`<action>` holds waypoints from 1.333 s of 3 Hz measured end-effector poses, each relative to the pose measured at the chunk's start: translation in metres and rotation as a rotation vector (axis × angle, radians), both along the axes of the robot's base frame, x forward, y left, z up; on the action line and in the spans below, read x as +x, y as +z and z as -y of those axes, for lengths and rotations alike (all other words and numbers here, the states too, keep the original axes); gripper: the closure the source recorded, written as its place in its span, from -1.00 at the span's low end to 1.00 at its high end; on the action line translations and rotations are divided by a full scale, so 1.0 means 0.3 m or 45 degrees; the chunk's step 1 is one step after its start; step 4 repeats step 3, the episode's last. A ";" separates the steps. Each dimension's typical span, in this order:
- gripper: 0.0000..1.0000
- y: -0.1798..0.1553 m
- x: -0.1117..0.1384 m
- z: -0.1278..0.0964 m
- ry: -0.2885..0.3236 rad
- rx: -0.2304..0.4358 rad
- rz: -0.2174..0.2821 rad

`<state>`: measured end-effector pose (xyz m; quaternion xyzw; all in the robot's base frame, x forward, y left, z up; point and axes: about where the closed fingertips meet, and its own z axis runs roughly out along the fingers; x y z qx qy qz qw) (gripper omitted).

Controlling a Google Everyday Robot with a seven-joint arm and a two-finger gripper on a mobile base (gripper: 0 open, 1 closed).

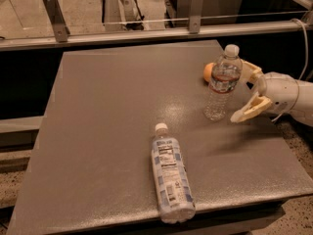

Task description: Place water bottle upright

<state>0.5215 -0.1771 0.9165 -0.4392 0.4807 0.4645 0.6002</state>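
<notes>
On my screen the water bottle (222,84) stands upright on the grey tabletop (112,121), in the upper right part of the frame. Its white cap is on top and its base sits flat on the surface. A narrow dark-reddish band circles it below the shoulder.

The end effector (239,92) comes in from the right edge, just beside the bottle, on a pale arm (288,94). Its two fingers are spread wide and grip nothing. The lower finger (249,110) points down and left, and I see a gap between its tip and the bottle's base. The upper finger (250,71) reaches toward the bottle's shoulder from behind. I cannot tell whether it touches the plastic there.

A small orange object (208,71) sits on the tabletop just behind the bottle, partly hidden by it.

A larger bottle (171,180) with a white-and-blue printed label lies on its side in the lower middle of the frame, well apart from the upright one. Its cap points up the frame and its base is near the tabletop's front edge.

A metal rail (146,33) runs across the top of the frame beyond the tabletop's far edge.
</notes>
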 end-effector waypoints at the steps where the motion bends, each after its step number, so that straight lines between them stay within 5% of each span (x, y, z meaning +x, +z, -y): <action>1: -1.00 0.045 -0.024 0.131 -0.070 -0.155 0.010; 2: -1.00 0.131 -0.075 0.330 -0.210 -0.303 0.038; 4: -1.00 0.131 -0.075 0.330 -0.210 -0.303 0.038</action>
